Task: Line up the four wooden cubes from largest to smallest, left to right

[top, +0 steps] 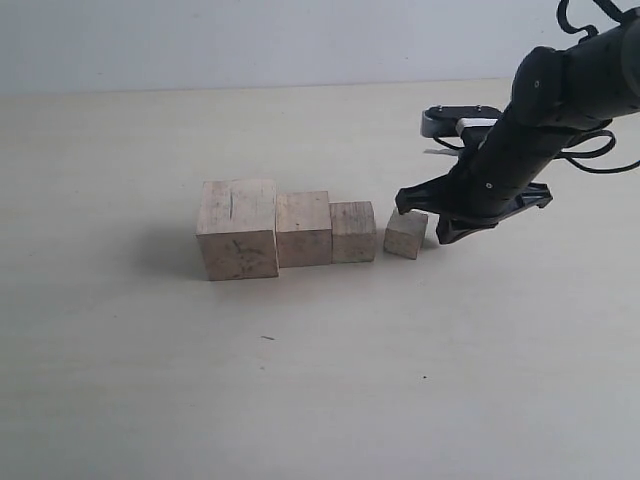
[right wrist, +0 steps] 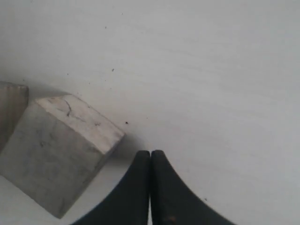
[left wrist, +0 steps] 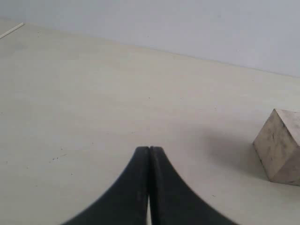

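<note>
The four wooden cubes (top: 303, 228) already run largest to smallest, left to right, on the desk (top: 300, 380). The largest cube (top: 237, 228) and the next two touch, while the smallest cube (top: 406, 233) stands slightly apart and askew. My right end effector (right wrist: 150, 157), closed and empty, sits beside it. Only squaring it up seems left. My left end effector (left wrist: 149, 152) is closed and idle.

Soft even light (faint shadows)

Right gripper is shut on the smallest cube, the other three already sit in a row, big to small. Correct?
One thing is off: the right gripper is shut, but on nothing. Its closed tips sit beside the smallest cube, not around it, as the right wrist view shows. The rest of the statement stands.
</note>
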`<act>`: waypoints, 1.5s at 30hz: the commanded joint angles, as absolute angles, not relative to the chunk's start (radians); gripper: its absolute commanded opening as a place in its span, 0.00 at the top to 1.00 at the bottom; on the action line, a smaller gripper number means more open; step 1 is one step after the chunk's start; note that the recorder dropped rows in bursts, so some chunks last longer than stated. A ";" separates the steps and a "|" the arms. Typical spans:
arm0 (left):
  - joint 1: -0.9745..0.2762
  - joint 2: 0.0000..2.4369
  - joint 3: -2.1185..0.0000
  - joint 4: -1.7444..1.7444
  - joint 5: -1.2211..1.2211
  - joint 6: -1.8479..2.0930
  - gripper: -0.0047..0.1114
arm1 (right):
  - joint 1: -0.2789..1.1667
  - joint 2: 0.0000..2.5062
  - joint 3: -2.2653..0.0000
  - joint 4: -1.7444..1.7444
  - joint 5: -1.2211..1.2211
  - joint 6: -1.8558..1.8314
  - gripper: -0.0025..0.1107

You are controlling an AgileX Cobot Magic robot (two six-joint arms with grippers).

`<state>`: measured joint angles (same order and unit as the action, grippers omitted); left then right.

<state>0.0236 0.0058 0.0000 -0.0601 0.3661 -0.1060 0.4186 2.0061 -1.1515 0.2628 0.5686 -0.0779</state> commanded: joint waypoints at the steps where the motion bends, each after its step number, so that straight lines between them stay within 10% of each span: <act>1: 0.018 0.000 0.000 -0.063 0.359 -0.108 0.96 | 0.419 2.004 -1.156 0.336 0.533 -0.174 0.98; 45: 0.018 0.000 0.000 -0.063 0.359 -0.108 0.96 | 0.419 1.997 -1.156 0.619 0.576 -0.375 0.98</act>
